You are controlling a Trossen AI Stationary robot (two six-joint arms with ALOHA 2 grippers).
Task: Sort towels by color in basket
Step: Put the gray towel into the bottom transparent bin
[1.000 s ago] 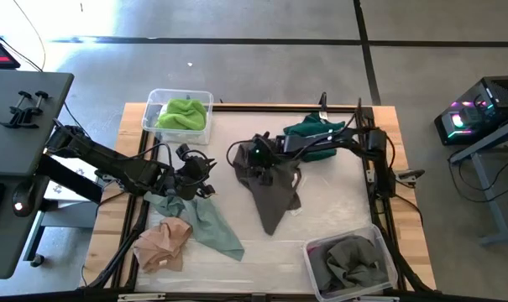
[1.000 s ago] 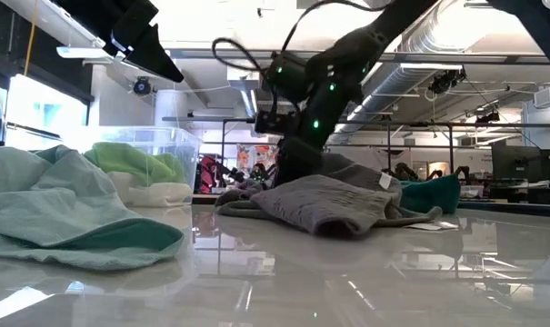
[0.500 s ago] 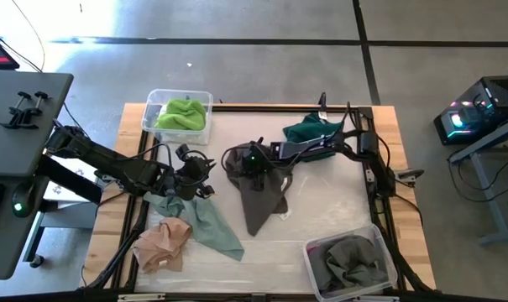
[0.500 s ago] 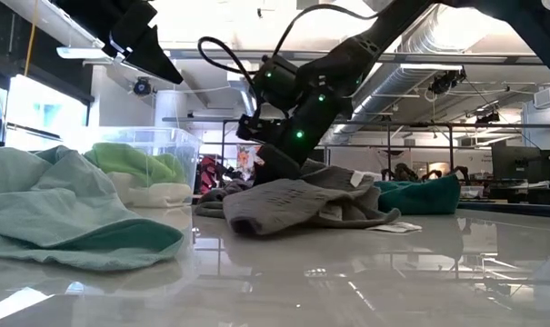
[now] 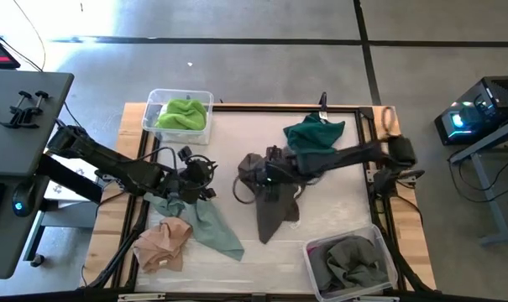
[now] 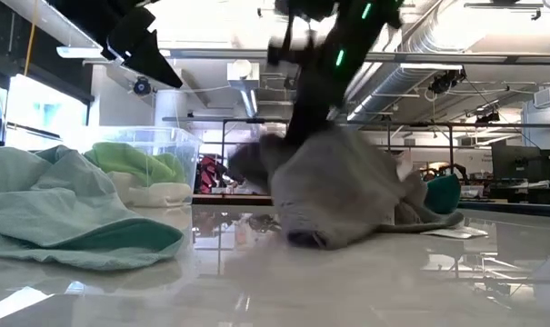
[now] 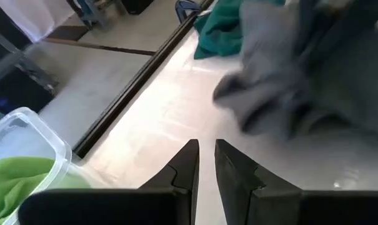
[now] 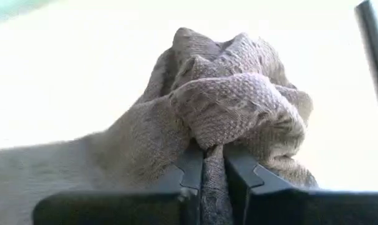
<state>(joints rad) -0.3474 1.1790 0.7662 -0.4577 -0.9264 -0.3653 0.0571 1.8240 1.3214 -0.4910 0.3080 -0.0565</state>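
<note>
Right gripper [image 8: 202, 164] is over the middle of the worktop [image 5: 337, 218], clamped on a bunched fold of the grey towel [image 5: 269, 201]. Right wrist view: cloth is pinched between the two dark fingers [image 8: 187, 167], weave bulging above them. In the low view the gripped end of this towel is raised while its lower end drags on the worktop; the cloth is motion-blurred there.

Left gripper [image 7: 203, 164] sits at the left-centre of the worktop, high above the pale mint towel [image 5: 205, 222]. Its fingers stand nearly together with a narrow slit between them, nothing held.

Towel positions, high view:
- Lime green towel [image 5: 183, 112] in the clear bin [image 5: 151, 107] at the far left corner.
- Dark teal towel [image 5: 311, 134] loose on the worktop at the far side, just beyond the right arm.
- Pale mint towel spread at the near left, with the peach towel [image 5: 163, 242] crumpled against its near-left edge.
- Second grey towel [image 5: 353, 260] lying in the clear bin [image 5: 309, 252] at the near right corner.

Left wrist view shows the lime green towel in its bin, the dark teal towel farther off, and the lifted grey towel blurred.
</note>
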